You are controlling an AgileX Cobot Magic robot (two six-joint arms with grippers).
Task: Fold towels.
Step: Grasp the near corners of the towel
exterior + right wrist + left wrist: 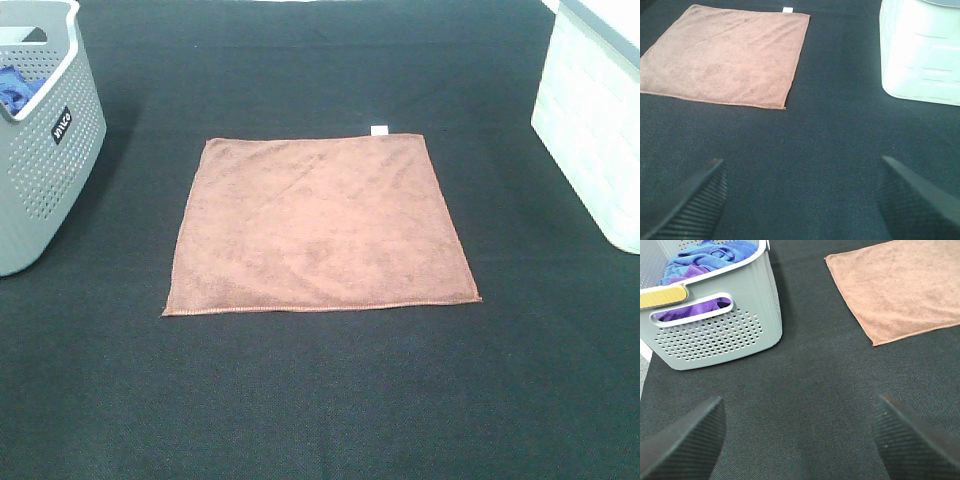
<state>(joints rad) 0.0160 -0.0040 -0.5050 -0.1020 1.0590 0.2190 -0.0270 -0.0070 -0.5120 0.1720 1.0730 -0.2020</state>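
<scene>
The square reddish-brown microfibre towel (320, 225) lies flat and unfolded on the black textured mat (320, 400), probably spread so its 2 near corners can be pinched. The left gripper (800, 437) and right gripper (802, 197) hover short of it, jaws released, grasping nothing.

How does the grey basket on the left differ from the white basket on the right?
The grey basket is pierced with small round holes; the white basket shows a brick-like pattern instead. The grey basket holds blue and purple cloths; the white basket's inside is hidden. Both stand on the dark mat, apart from the brown towel.
</scene>
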